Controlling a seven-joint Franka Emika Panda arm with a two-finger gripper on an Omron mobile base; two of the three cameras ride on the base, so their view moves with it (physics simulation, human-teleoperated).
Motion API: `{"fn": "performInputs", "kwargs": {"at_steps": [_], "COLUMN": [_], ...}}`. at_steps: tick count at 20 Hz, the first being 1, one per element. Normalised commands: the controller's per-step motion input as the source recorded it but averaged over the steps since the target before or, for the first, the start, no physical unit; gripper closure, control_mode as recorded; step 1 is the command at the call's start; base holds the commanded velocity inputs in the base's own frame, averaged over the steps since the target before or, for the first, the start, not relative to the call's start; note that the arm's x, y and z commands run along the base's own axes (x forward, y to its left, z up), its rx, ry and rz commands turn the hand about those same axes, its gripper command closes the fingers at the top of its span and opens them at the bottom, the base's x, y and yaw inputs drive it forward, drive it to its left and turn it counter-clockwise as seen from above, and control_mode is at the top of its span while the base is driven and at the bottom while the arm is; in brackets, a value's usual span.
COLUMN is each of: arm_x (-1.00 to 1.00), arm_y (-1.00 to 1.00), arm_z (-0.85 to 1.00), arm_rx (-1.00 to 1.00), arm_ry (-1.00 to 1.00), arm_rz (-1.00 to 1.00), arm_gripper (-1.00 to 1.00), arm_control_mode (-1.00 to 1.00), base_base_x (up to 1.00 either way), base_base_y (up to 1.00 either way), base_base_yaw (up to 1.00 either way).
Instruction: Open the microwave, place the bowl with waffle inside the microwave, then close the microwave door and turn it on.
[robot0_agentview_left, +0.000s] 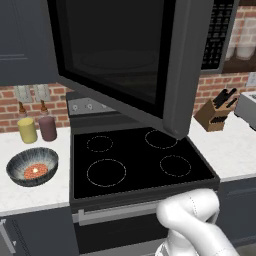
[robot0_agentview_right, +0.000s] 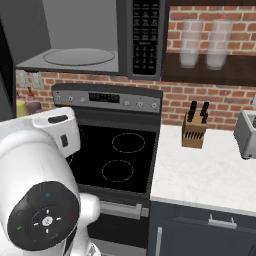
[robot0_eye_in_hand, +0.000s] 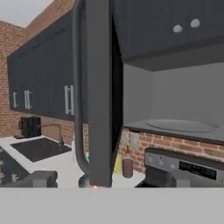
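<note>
My claw (robot0_eye_in_hand: 105, 181) is standing wide, holding nothing, with the door (robot0_eye_in_hand: 98, 87) edge-on just ahead. Swinging toward the bowl (robot0_agentview_left: 32, 167), I am risking clipping the door and knocking it partway shut.

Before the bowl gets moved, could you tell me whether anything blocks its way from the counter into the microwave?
Possibly the microwave door. It stands swung out over the stove, between the bowl on the left counter and the open cavity, whose turntable is bare. The bowl likely has to go around the door's free edge.

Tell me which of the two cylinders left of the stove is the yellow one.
The left one, farther from the stove. Its neighbour beside it is dull mauve. Both stand upright behind the bowl.
</note>
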Motion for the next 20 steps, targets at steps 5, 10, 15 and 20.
{"fn": "performInputs", "kwargs": {"at_steps": [5,10,15,20], "arm_x": [0.83,1.00,0.66,0.06], "arm_y": [-0.03,0.12,0.09,0.59], "arm_z": [-0.04,-0.17,-0.06,0.00], "arm_rx": [0.08,0.09,0.06,0.01], "arm_ry": [0.03,0.04,0.00,0.00], "arm_rz": [0.65,0.50,0.24,0.04], "arm_gripper": [-1.00,-1.00,-1.00,-1.00], "arm_control_mode": [-1.00,-1.00,-1.00,-1.00], "base_base_x": [0.00,0.00,0.00,0.00], "base_base_y": [0.00,0.00,0.00,0.00], "base_base_yaw": [0.00,0.00,0.00,0.00]}}
